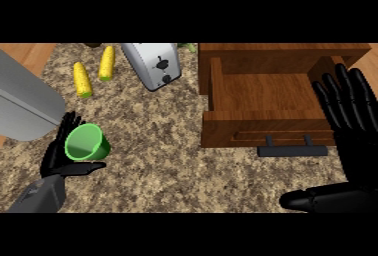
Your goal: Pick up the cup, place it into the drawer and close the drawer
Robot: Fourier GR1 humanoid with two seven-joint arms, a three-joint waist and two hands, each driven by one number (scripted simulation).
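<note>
Left hand (pixel 60 156) open at the green cup (pixel 86 143) near the desk's (pixel 170 150) left edge, fingers still straight — right hand (pixel 347 107) resting, fingers released, beside the open drawer (pixel 258 100).

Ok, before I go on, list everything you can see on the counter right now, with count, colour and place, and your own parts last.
cup: one, green, at the left of the counter, beside the left hand, opening facing up toward the view.
corn cobs: two, yellow, upper left, lying side by side but apart.
toaster: one, silver, top centre, between the corn and the drawer.
drawer: one, brown wood, upper right, pulled open, nothing visible inside.
drawer handle: one, dark, on the drawer's front.
grey object: one, far left edge, only partly in view, cannot identify.
counter: one, speckled beige stone.
left hand: black, lower left, open beside the cup.
right hand: black, at the right, open, fingers straight, over the drawer's right side.
</note>
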